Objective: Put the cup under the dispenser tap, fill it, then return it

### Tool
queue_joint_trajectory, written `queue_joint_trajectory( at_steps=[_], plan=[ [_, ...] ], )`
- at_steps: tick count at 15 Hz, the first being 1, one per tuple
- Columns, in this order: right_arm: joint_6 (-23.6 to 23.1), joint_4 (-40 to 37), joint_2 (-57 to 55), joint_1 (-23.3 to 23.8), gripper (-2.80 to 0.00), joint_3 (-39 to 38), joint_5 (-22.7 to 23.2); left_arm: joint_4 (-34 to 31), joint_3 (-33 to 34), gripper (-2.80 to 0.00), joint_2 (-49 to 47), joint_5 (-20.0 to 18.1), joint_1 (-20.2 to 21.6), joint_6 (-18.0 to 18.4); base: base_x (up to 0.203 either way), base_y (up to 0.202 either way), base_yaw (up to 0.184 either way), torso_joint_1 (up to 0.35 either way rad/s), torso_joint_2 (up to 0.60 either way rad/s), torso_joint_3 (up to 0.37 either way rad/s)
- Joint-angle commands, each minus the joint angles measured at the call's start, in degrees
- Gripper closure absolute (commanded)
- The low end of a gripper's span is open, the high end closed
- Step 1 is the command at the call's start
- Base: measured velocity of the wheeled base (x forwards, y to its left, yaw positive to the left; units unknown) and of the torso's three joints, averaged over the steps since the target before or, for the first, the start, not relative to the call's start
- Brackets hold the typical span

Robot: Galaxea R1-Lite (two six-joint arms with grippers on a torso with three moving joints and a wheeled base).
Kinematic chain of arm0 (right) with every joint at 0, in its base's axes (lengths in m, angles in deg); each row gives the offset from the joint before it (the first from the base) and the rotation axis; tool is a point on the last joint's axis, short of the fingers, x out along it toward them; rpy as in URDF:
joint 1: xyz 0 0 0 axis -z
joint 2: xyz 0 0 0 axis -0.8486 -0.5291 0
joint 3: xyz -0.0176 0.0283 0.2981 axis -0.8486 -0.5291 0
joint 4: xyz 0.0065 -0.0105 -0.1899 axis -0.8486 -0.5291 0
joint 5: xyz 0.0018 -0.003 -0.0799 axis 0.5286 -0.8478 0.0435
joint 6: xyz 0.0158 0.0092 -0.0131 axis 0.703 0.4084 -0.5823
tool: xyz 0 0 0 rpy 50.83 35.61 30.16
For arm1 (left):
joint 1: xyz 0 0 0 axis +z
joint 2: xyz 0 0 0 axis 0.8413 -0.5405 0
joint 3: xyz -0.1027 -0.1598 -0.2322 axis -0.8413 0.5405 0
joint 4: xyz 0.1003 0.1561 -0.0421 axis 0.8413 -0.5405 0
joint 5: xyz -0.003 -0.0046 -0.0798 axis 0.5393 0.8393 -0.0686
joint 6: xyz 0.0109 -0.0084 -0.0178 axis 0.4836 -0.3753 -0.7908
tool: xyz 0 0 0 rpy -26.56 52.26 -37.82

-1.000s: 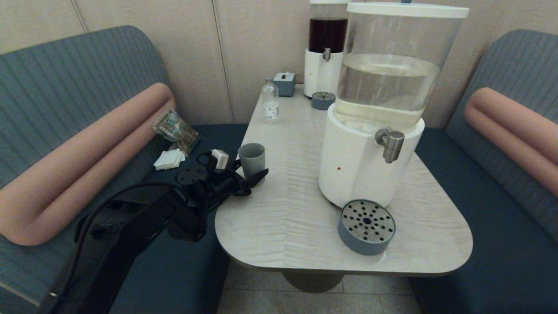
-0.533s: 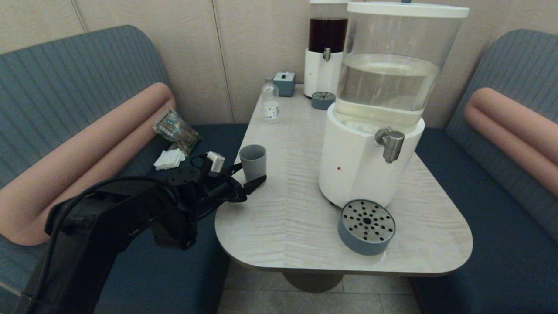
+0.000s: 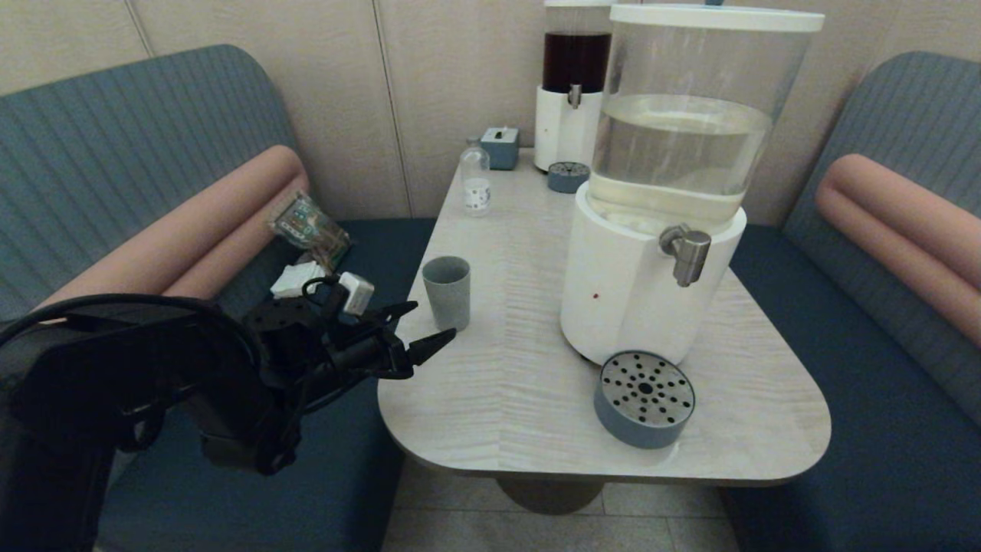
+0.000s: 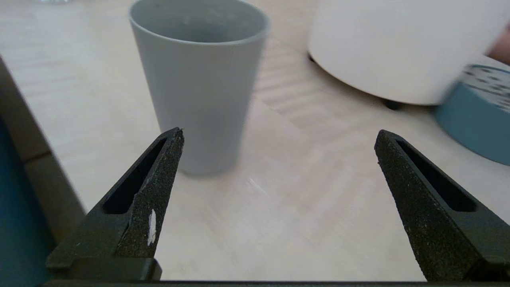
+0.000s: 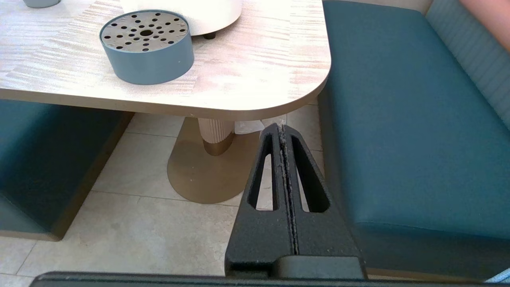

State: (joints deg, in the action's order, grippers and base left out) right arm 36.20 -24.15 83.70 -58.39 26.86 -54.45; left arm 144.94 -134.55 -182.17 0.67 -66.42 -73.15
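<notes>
The grey-blue cup (image 3: 447,290) stands upright on the table near its left edge, apart from everything. My left gripper (image 3: 433,323) hangs open at that edge, just short of the cup (image 4: 199,79), its fingers spread wide with nothing between them. The brushed-steel dispenser tap (image 3: 687,252) juts from the big white-based dispenser (image 3: 651,284) at the table's middle right, with the round perforated drip tray (image 3: 644,397) below it. My right gripper (image 5: 282,129) is shut and parked low beside the table, out of the head view.
A small clear bottle (image 3: 475,181), a blue-grey box (image 3: 500,146), a dark-liquid dispenser (image 3: 571,84) and a second small drip tray (image 3: 568,175) stand at the table's back. Blue benches flank the table (image 3: 506,383); a packet (image 3: 310,228) and white napkins (image 3: 297,278) lie on the left bench.
My left arm has drawn back from the cup toward the table's left edge, fingers open. The cup stays standing where it was let go.
</notes>
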Motion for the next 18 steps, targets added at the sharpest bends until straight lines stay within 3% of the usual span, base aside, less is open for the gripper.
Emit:
queue_joint_trajectory(
  at_steps=[1, 8, 9, 13, 18],
  plan=[
    [0.0, 0.0, -0.1, 0.0, 0.00, 0.0, 0.0, 0.5, 7.9, -2.80, 7.8, -0.2, 0.3, 0.4, 0.000, 0.000, 0.000, 0.000, 0.00, 0.000],
    [0.0, 0.0, -0.1, 0.0, 0.00, 0.0, 0.0, 0.5, 32.6, -2.80, 37.6, 0.0, 0.4, -0.1, 0.000, 0.000, 0.000, 0.000, 0.00, 0.000],
    [0.0, 0.1, -0.1, 0.0, 0.00, 0.0, 0.0, 0.5, 35.4, 0.00, 42.0, 0.6, 0.4, -0.4, 0.000, 0.000, 0.000, 0.000, 0.00, 0.000],
    [0.0, 0.0, -0.1, 0.0, 0.00, 0.0, 0.0, 0.5, 41.8, 0.00, 55.9, 5.9, 0.4, -2.9, 0.000, 0.000, 0.000, 0.000, 0.00, 0.000],
    [0.0, 0.0, -0.1, 0.0, 0.00, 0.0, 0.0, -1.7, 42.8, 0.00, 71.6, 19.2, 0.7, -5.0, 0.000, 0.000, 0.000, 0.000, 0.00, 0.000]
  ],
)
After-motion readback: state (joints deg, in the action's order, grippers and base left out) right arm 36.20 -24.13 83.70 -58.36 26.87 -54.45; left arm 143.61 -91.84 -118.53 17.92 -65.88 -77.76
